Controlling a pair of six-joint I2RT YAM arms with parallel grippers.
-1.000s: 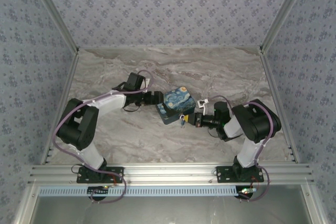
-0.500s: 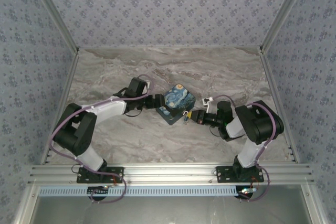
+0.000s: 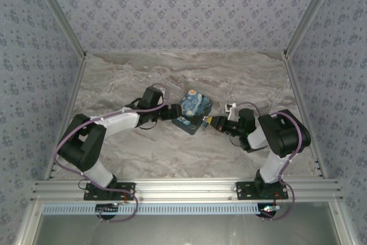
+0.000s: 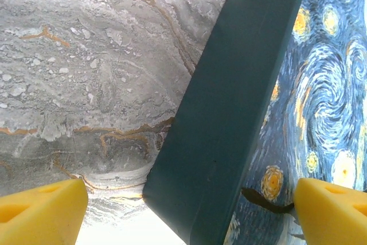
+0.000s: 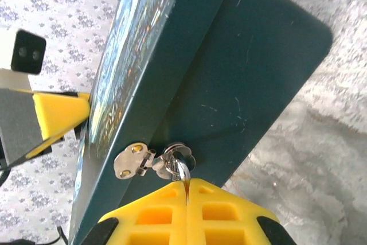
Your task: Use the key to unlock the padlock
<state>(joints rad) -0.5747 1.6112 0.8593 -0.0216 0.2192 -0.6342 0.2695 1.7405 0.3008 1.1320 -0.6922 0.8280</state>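
A blue-and-yellow painting-print box (image 3: pixel 195 107) lies mid-table, and its dark side (image 5: pixel 241 55) carries a silvery hasp (image 5: pixel 131 160). My right gripper (image 3: pixel 210 122) is at that hasp. In the right wrist view it (image 5: pixel 187 185) is shut on a thin curved silvery bar (image 5: pixel 182 170) threaded through the staple, apparently the padlock's shackle. The padlock's blue body is hidden, and so is the key. My left gripper (image 3: pixel 174 113) is open wide and straddles the box's opposite corner (image 4: pixel 229 113). One finger (image 4: pixel 332 210) rests by the lid; the other (image 4: pixel 40 210) stands apart over the table.
The marble table (image 3: pixel 241 78) has wallpapered walls at the back and on both sides. An aluminium rail (image 3: pixel 183 187) runs along the near edge by the arm bases. There is free room behind the box and at the front.
The left gripper pushed in around the box's corner. The box shifted a little toward the back and turned slightly. The shut right gripper followed it up and slightly right, staying at the hasp.
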